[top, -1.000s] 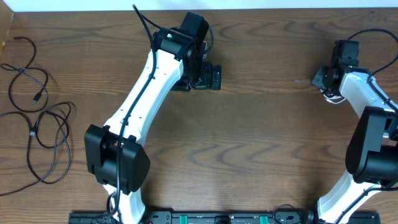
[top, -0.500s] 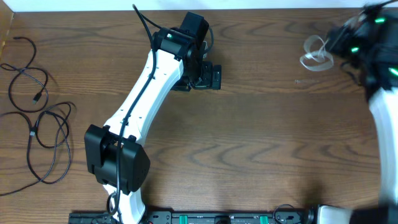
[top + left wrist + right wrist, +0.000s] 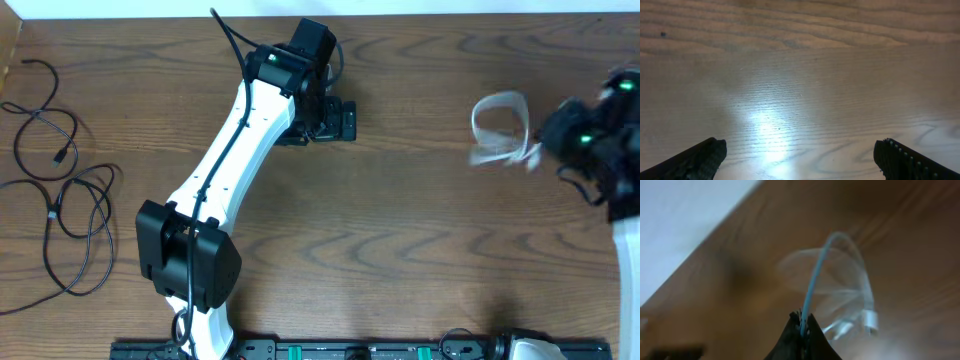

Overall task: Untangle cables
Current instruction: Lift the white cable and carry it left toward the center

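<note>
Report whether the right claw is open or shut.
Shut. The right claw pinches the white cable, its tips pressed together in the wrist view.

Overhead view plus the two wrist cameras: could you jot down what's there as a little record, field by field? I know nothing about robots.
table: brown wood
black cables: loose loops at the table's left side, close beside the left arm
white cable: blurred loop, pinched at one spot, plug end free
left gripper: open, empty, over bare wood
right gripper: shut on the white cable, at the table's right side
</note>
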{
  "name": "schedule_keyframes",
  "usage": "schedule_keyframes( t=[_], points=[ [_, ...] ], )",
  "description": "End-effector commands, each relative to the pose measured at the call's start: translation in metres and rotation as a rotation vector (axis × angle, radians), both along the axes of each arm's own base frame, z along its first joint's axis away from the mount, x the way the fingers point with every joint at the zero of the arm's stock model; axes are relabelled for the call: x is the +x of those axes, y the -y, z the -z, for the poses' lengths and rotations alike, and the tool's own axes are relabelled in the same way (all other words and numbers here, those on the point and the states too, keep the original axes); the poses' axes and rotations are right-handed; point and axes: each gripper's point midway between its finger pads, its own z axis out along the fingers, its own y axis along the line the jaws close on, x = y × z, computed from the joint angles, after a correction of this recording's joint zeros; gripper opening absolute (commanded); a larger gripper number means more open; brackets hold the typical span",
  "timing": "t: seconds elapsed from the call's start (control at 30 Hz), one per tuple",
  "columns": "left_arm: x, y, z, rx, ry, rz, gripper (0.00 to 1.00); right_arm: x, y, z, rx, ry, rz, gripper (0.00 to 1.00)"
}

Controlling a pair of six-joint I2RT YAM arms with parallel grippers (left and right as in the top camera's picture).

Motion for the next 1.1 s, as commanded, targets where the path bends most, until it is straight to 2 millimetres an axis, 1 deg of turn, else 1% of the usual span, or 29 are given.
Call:
schedule_keyframes(
  t=[0.0,0.03,0.07,0.13,0.17,0.2,0.23,0.27,0.3,0.33,0.37,0.4,0.43,0.47,0.5,0.53,0.57,0.6,0.67,0.7,0.73,0.77,0.8,0.83,0.9,0.97,1.0,1.03,1.07],
  points=[
    [0.0,-0.003,0.006,0.014,-0.022,-0.048,1.0,-0.008,-0.088,-0.059,0.461,0.148,-0.393,0.01],
    [0.0,-0.003,0.006,0.014,-0.023,-0.048,1.0,-0.012,-0.104,-0.088,0.558,0.244,-0.531,0.01],
    [0.0,-0.003,0.006,0.014,-0.023,-0.048,1.0,-0.016,-0.112,-0.117,0.633,0.331,-0.638,0.02],
    [0.0,-0.003,0.006,0.013,-0.023,-0.049,1.0,-0.012,-0.11,-0.156,0.683,0.44,-0.688,0.02],
    [0.0,-0.003,0.006,0.013,-0.023,-0.051,1.0,-0.007,-0.105,-0.168,0.655,0.501,-0.677,0.01],
    [0.0,-0.003,0.006,0.013,-0.025,-0.058,1.0,0.0,-0.099,-0.173,0.615,0.55,-0.648,0.02],
    [-0.001,-0.003,0.006,0.013,-0.029,-0.063,1.0,0.006,-0.092,-0.172,0.579,0.573,-0.6,0.02],
    [-0.002,-0.004,0.007,0.014,-0.034,-0.066,1.0,0.012,-0.085,-0.164,0.547,0.56,-0.535,0.01],
    [-0.003,-0.005,0.007,0.017,-0.039,-0.066,1.0,0.019,-0.075,-0.145,0.508,0.503,-0.434,0.02],
    [-0.004,-0.005,0.007,0.019,-0.044,-0.066,1.0,0.024,-0.064,-0.12,0.457,0.422,-0.328,0.01],
    [-0.005,-0.005,0.007,0.021,-0.048,-0.066,1.0,0.026,-0.042,-0.077,0.341,0.283,-0.154,0.01],
    [-0.006,-0.006,0.007,0.023,-0.051,-0.066,1.0,0.022,-0.019,-0.044,0.218,0.165,-0.006,0.01],
    [-0.006,-0.006,0.007,0.023,-0.051,-0.066,1.0,0.012,0.006,-0.014,0.084,0.049,0.132,0.02],
    [-0.006,-0.006,0.007,0.023,-0.052,-0.066,1.0,0.0,0.025,0.005,-0.037,-0.039,0.223,0.02],
    [-0.006,-0.006,0.007,0.023,-0.052,-0.066,1.0,-0.01,0.035,0.018,-0.131,-0.11,0.268,0.02],
    [-0.006,-0.006,0.007,0.023,-0.051,-0.066,1.0,-0.014,0.034,0.025,-0.162,-0.144,0.258,0.01],
    [-0.006,-0.006,0.007,0.023,-0.051,-0.066,1.0,-0.015,0.026,0.026,-0.157,-0.151,0.214,0.01],
    [-0.006,-0.006,0.007,0.022,-0.049,-0.066,1.0,-0.014,0.014,0.025,-0.127,-0.14,0.148,0.01],
    [-0.005,-0.005,0.007,0.021,-0.047,-0.066,1.0,-0.006,-0.022,0.005,0.017,-0.054,-0.017,0.01],
    [-0.005,-0.005,0.007,0.021,-0.048,-0.066,1.0,-0.002,-0.042,-0.013,0.111,0.01,-0.105,0.01],
    [-0.005,-0.006,0.007,0.022,-0.049,-0.066,1.0,0.0,-0.064,-0.034,0.216,0.086,-0.206,0.01],
    [-0.007,-0.006,0.008,0.024,-0.054,-0.066,1.0,-0.001,-0.09,-0.066,0.348,0.188,-0.348,0.01],
    [-0.007,-0.006,0.008,0.025,-0.056,-0.066,1.0,-0.006,-0.109,-0.097,0.464,0.271,-0.466,0.01],
    [-0.008,-0.006,0.008,0.026,-0.058,-0.066,1.0,-0.014,-0.124,-0.126,0.57,0.337,-0.57,0.02],
    [-0.007,-0.006,0.008,0.025,-0.056,-0.066,1.0,-0.027,-0.14,-0.173,0.688,0.441,-0.732,0.02],
    [-0.006,-0.006,0.007,0.022,-0.049,-0.066,1.0,-0.033,-0.146,-0.199,0.646,0.579,-0.838,0.01],
    [-0.005,-0.005,0.007,0.02,-0.047,-0.066,1.0,-0.034,-0.148,-0.205,0.592,0.654,-0.88,0.02],
    [-0.004,-0.005,0.007,0.02,-0.044,-0.066,1.0,-0.034,-0.149,-0.204,0.531,0.713,-0.91,0.02],
    [-0.004,-0.005,0.007,0.019,-0.044,-0.066,1.0,-0.03,-0.149,-0.197,0.489,0.726,-0.903,0.02]
  ],
)
